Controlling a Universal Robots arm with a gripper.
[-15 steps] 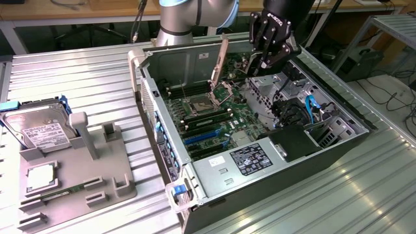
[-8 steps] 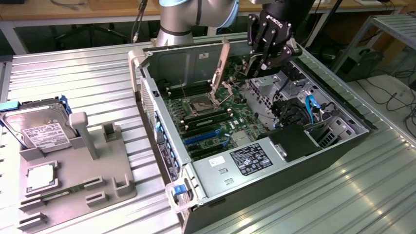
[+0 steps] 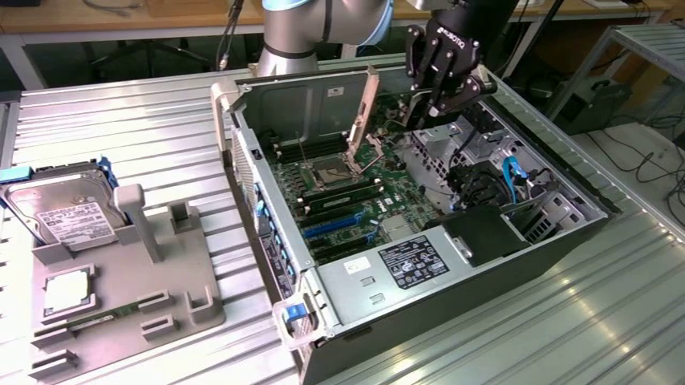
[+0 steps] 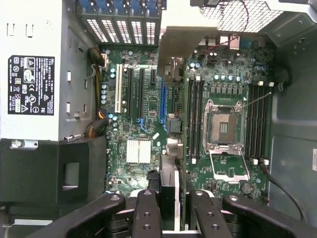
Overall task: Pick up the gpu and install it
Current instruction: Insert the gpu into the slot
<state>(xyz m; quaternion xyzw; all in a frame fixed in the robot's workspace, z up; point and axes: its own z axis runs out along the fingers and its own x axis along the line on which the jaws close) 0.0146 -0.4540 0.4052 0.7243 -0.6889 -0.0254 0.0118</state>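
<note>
Ribbed metal tabletop (image 3: 139,136) carries one open computer case (image 3: 482,321) mid-table. One grey fixture (image 3: 118,273) at the exterior view's left edge holds one hard drive (image 3: 59,210) and one memory stick (image 3: 107,314). The gripper (image 3: 447,104), above the case, clamps the gpu (image 3: 370,104).

Wrist view: the gripper (image 4: 176,218) pinches the gpu (image 4: 169,193) edge-on between two fingers (image 4: 147,213), over the motherboard (image 4: 138,124), beside one power supply (image 4: 34,59).

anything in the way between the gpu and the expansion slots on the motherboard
Nothing visible. The pincer holds the gpu edge-on over the motherboard. The blue expansion slot and the black slots beside it look empty, with no cable or card lying across them.
</note>
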